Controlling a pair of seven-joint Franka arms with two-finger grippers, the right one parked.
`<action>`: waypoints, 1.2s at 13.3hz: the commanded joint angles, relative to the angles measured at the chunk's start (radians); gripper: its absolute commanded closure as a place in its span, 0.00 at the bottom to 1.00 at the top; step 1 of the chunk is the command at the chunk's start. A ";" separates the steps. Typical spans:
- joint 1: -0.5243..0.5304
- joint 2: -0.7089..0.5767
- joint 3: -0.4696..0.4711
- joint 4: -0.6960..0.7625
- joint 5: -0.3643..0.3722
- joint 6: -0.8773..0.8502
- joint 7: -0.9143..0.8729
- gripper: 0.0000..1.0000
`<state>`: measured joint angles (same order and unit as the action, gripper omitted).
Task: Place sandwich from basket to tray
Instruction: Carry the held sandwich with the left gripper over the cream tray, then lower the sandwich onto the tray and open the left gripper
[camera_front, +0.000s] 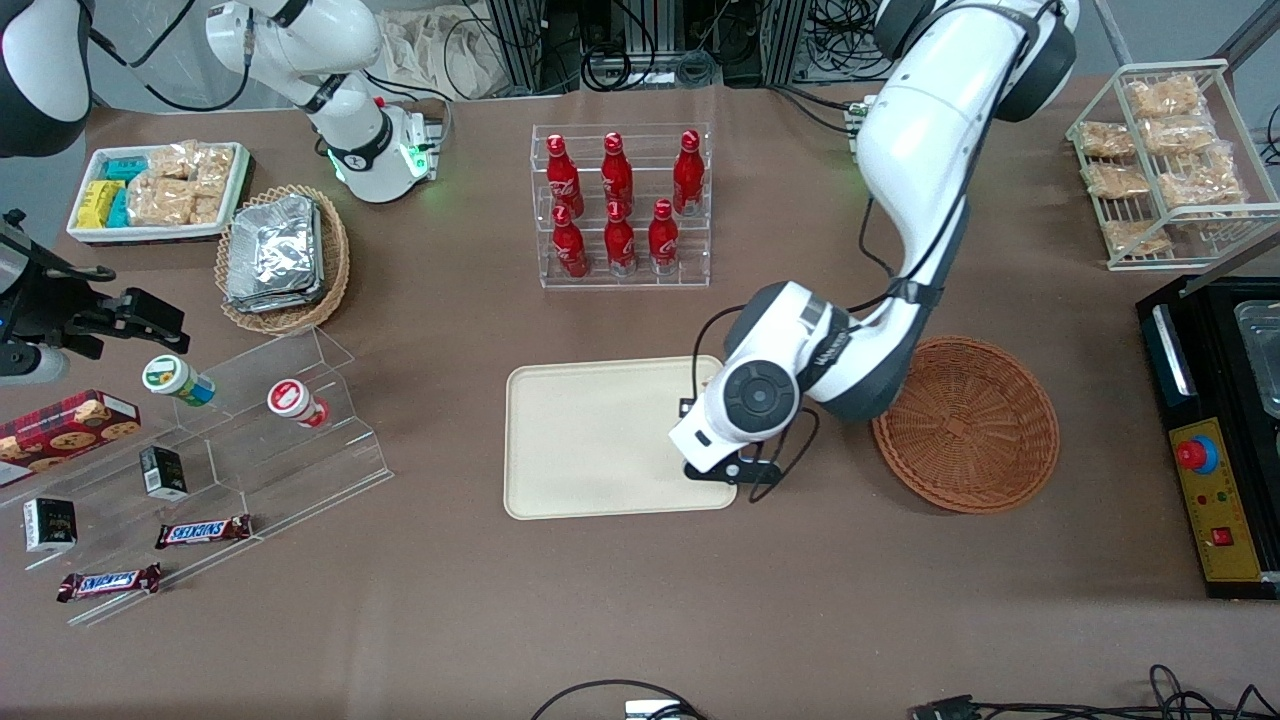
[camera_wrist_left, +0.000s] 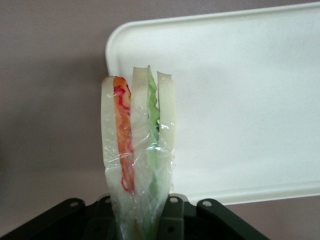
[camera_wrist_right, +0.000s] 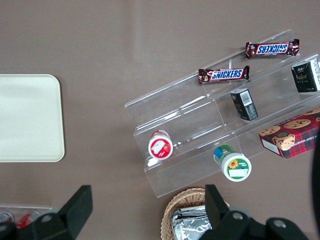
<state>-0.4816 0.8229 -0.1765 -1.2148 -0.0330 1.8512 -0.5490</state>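
My left gripper (camera_wrist_left: 140, 214) is shut on the sandwich (camera_wrist_left: 137, 135), a clear-wrapped wedge of pale bread with orange-red and green layers that sticks out from between the fingers. It hangs over the corner of the cream tray (camera_wrist_left: 240, 100). In the front view the gripper (camera_front: 714, 466) is low over the tray (camera_front: 590, 440), at the corner nearest the camera beside the basket, and the wrist hides the sandwich. The reddish-brown wicker basket (camera_front: 966, 422) lies beside the tray toward the working arm's end, with nothing in it.
A clear rack of red bottles (camera_front: 620, 210) stands farther from the camera than the tray. A tan basket of foil packets (camera_front: 285, 255), a white snack tray (camera_front: 160, 190) and an acrylic stepped stand (camera_front: 270, 420) lie toward the parked arm's end. A wire snack rack (camera_front: 1165, 160) and a black control box (camera_front: 1210, 450) stand toward the working arm's end.
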 joint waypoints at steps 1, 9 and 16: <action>-0.032 0.059 0.014 0.046 0.010 0.037 -0.042 1.00; -0.052 0.108 0.017 -0.005 0.099 0.088 -0.111 0.01; 0.004 -0.077 0.017 0.009 0.085 -0.065 -0.112 0.00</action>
<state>-0.5060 0.8493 -0.1621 -1.1822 0.0489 1.8687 -0.6481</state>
